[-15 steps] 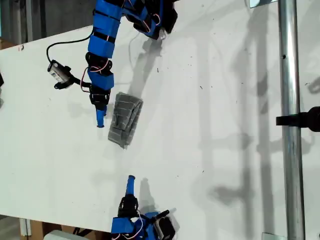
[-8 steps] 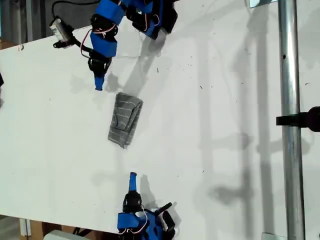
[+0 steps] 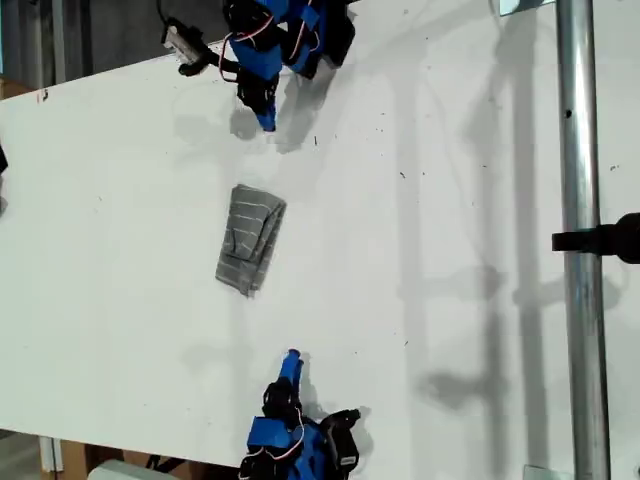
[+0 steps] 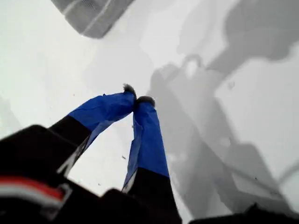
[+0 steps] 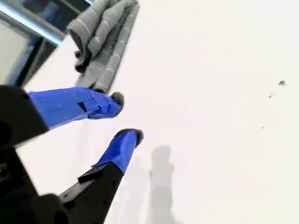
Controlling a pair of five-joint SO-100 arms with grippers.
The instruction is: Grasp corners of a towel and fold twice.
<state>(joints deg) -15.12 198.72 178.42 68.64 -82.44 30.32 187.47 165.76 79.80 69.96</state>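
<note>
Lying on the white table (image 3: 450, 200), the towel (image 3: 250, 240) is seen as a small grey bundle, a little to the exterior view's left of the middle. It looks folded up already, but the folds are lumpy and not neat. No gripper is touching it.

In the first wrist view, the tips of my first gripper (image 4: 136, 99) are pressed together with nothing between them, and the towel (image 4: 91, 16) is seen well apart from them. In the second wrist view, the tips of my second gripper (image 5: 124, 116) are held a little apart, with nothing between them. The towel (image 5: 100, 32) is seen near them but is not touched.

In the exterior view, one arm is seen by the top edge and one by the bottom edge. The top one has my first gripper, the bottom one my second.

The job is judged to be nearly done. The loose top layer could flop open by itself, because the cloth is thin and bumpy. If a gripper were brought low over it, a fold could be caught and pulled undone, or the whole bundle dragged away.
</note>
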